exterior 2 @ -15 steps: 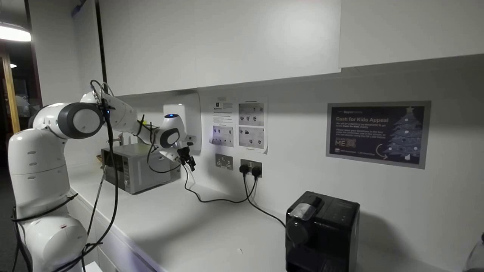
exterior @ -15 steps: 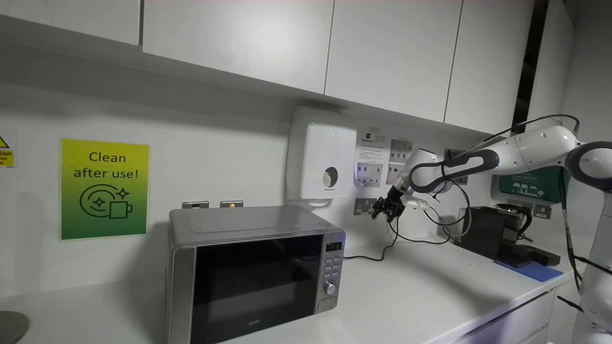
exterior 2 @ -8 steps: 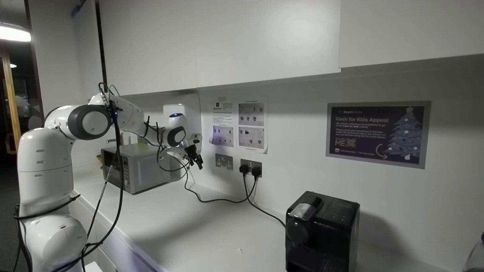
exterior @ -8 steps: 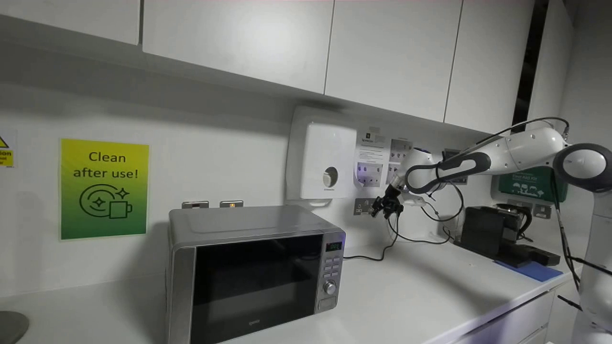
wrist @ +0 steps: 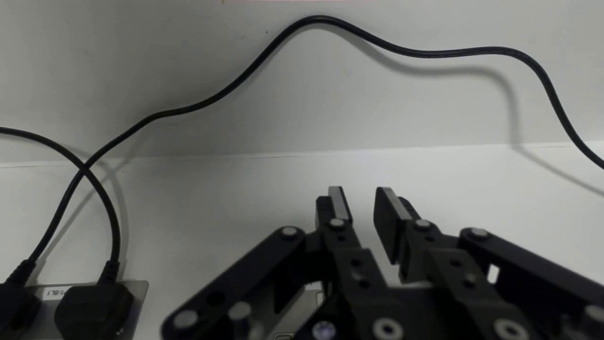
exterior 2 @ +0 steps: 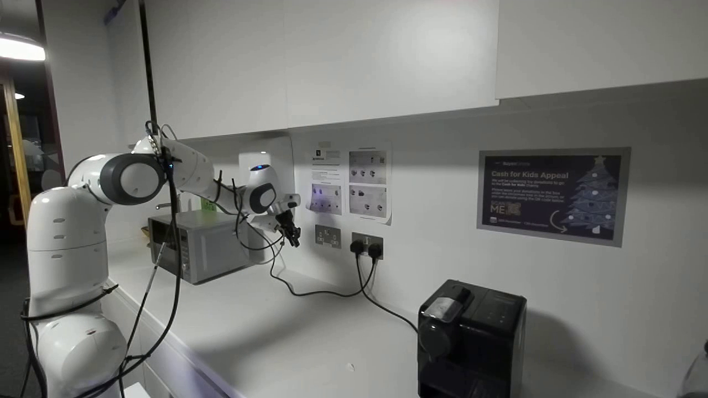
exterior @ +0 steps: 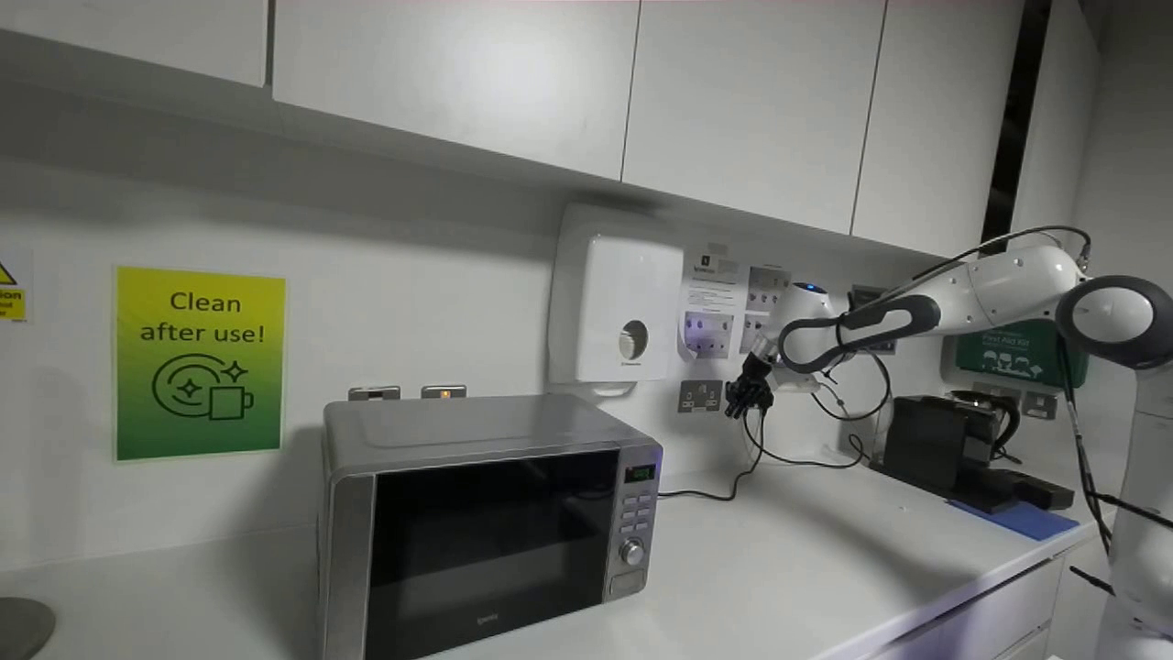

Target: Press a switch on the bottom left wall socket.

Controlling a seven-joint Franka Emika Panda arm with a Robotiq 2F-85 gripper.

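The left wall socket, a grey metal double plate with no plugs in it, shows in both exterior views (exterior: 700,396) (exterior 2: 328,236), low on the wall under the printed sheets. In the wrist view only part of this socket plate (wrist: 299,307) shows at the bottom, mostly hidden behind my gripper's linkage. My black gripper (wrist: 360,191) is open by a narrow gap, with nothing between its fingers. In an exterior view the gripper (exterior 2: 295,243) hangs beside the socket, pointing down, apart from the plate. Its switches are too small to make out clearly.
A second grey socket (exterior 2: 367,243) holds two black plugs (wrist: 94,311). One black cable (wrist: 424,53) runs along the counter beyond my fingertips. The microwave (exterior: 486,513), white dispenser (exterior: 619,293) and black coffee machine (exterior 2: 470,342) stand nearby. Cabinets (exterior: 733,110) hang above.
My gripper has moved to the right in both exterior views, uncovering more of the left socket in one of them. Its fingers have come closer together.
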